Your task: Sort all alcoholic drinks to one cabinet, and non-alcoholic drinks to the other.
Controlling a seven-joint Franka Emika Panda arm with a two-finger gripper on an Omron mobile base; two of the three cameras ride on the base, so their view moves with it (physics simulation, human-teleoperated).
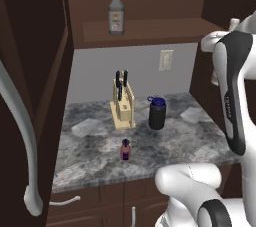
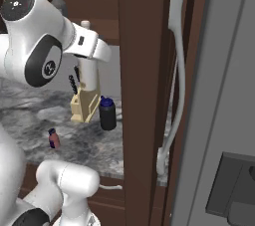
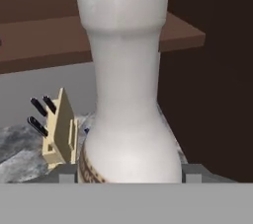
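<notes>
Jaws clamped on the cream-white bottle (image 3: 129, 94), held upright near the cabinet shelf (image 3: 44, 40) above the counter (image 1: 100, 146)

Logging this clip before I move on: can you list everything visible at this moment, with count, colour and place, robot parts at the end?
Clear glass bottle: one, greyish with red cap and pale label, upright on the cabinet shelf.
Cream-white bottle: one, slim-necked, between the gripper fingers, raised above the counter.
Black bottle: one, blue lid, standing on the counter right of the knife block.
Small red bottle: one, dark cap, near the counter's front edge.
Knife block: one, pale wood with dark handles, mid-counter.
Counter: grey marble.
Wall cabinet: dark brown, one plank shelf.
Cabinet door: dark brown, open, long curved grey handle.
Wall outlet: one, pale, on the backsplash.
Gripper: one, closed around the cream-white bottle.
</notes>
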